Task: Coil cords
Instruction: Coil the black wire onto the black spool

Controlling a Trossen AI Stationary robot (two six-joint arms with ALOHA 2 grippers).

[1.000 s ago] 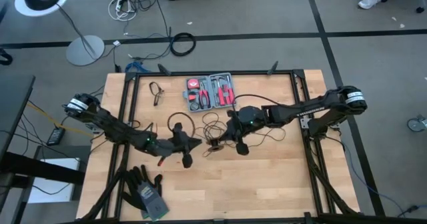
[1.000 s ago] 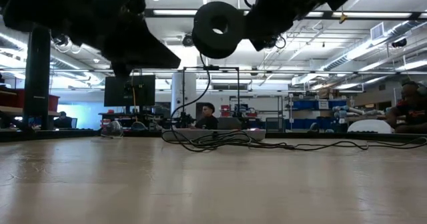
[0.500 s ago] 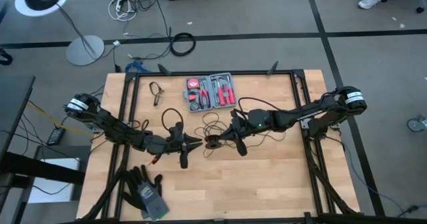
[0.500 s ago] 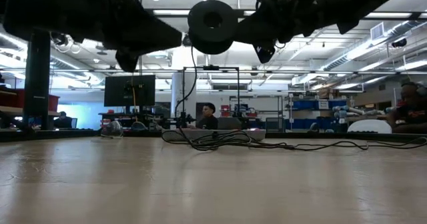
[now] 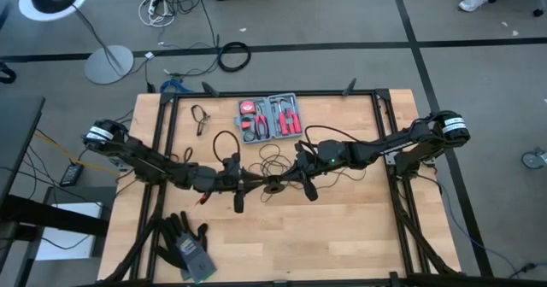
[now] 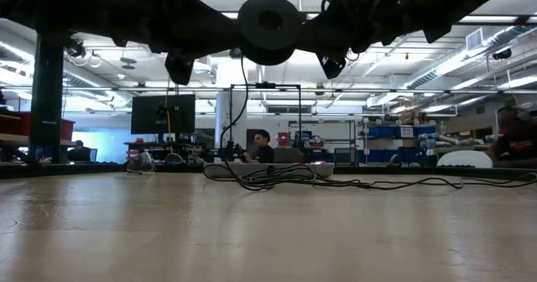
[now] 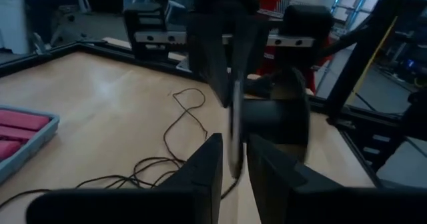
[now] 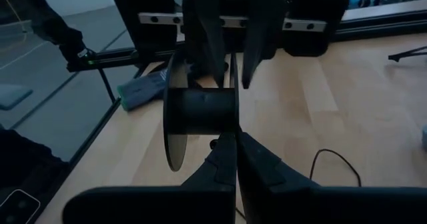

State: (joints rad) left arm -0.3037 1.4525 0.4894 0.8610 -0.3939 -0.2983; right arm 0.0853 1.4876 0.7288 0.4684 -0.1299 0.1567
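Spool (image 6: 268,28) hangs above mid-surface, pinched by my right jaws (image 8: 233,141) at one flange while my left jaws (image 7: 232,159) straddle the same one, and I fear the cord (image 5: 273,157) snagging if I misalign.

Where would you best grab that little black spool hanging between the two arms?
By the thin edge of one disc of the spool, coming in level from the side. Its axle lies flat, so the discs stand upright and are slim enough to pinch. The right gripper holds one disc that way; the left gripper faces it from the opposite side.
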